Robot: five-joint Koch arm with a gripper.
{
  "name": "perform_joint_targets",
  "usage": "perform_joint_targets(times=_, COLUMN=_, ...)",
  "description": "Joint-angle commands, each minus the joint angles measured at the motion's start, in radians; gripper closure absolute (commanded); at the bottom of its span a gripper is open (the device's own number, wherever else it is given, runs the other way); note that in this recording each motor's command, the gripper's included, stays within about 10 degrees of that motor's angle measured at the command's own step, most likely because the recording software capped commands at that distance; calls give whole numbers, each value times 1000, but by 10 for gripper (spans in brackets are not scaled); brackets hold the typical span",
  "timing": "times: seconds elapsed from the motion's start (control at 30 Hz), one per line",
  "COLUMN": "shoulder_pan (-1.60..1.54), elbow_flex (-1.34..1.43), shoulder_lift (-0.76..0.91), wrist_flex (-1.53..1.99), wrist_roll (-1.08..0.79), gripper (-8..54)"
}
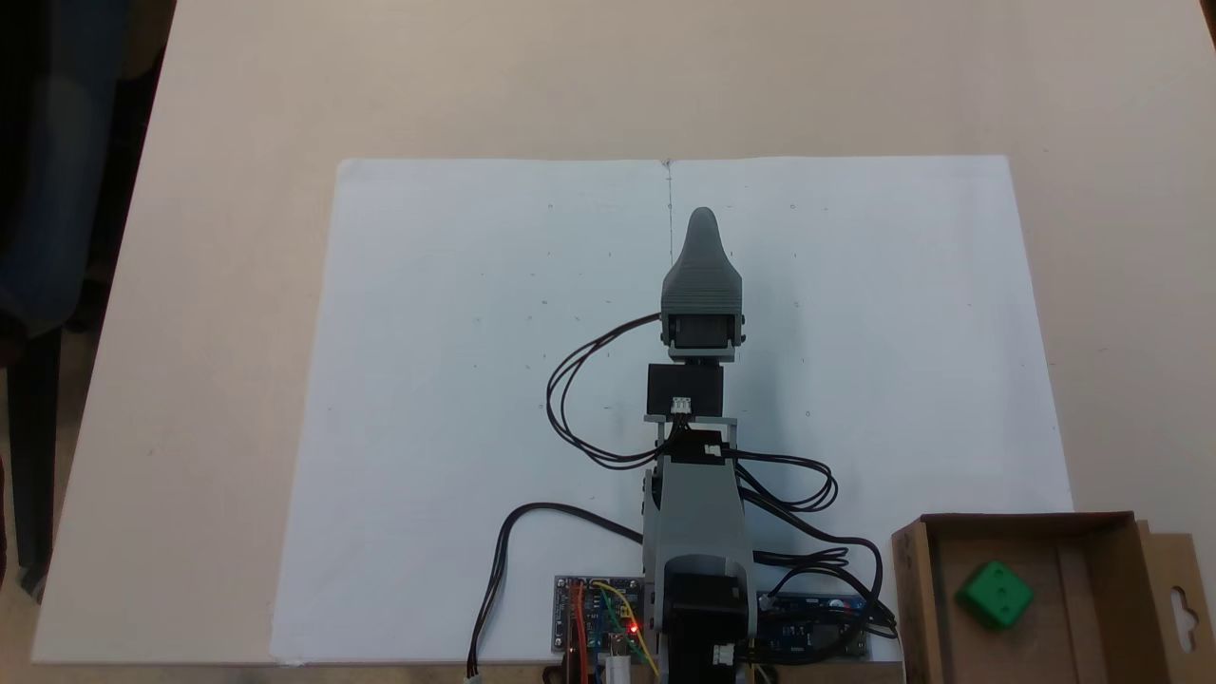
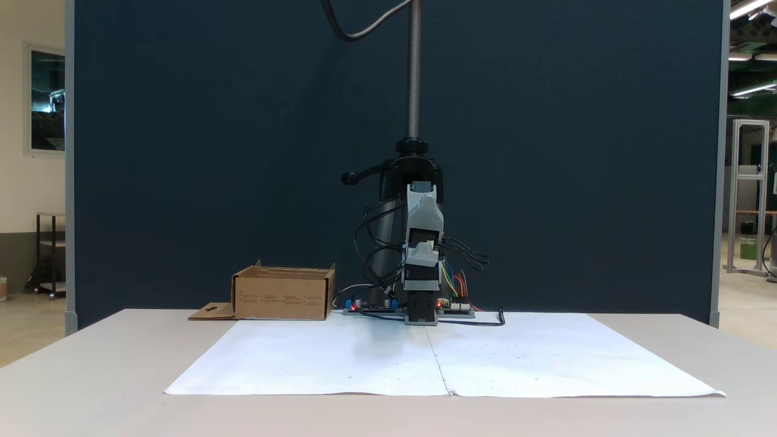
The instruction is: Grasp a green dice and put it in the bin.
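Observation:
The green dice (image 1: 995, 595) lies inside the bin (image 1: 1026, 521), a shallow brown cardboard box at the lower right of a fixed view. The bin's flap (image 1: 1178, 589) with the hang-hole sticks out to the right. In another fixed view the bin (image 2: 282, 294) stands left of the arm, and its walls hide the dice. My gripper (image 1: 703, 220) points away from the base over the middle of the white paper, far from the bin. It holds nothing that I can see. A single grey tip shows, so the jaws' stand is unclear. Seen head-on, the gripper (image 2: 422, 197) hangs above the table.
A large white paper sheet (image 1: 475, 380) covers the table's middle. Controller boards (image 1: 598, 617) and black cables (image 1: 570, 399) crowd the arm's base. A camera pole (image 2: 414, 73) rises behind the arm, in front of a dark blue partition (image 2: 182, 152).

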Motion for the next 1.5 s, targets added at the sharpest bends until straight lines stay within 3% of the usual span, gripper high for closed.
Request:
perform_joint_targets(times=0.0, shoulder_pan=9, elbow_flex=64, shoulder_lift=117, wrist_flex=-104, wrist_roll=31, gripper=12)
perform_joint_targets(times=1.47, shoulder_pan=-5, elbow_flex=64, shoulder_lift=109, wrist_flex=195, wrist_roll=29, gripper=11)
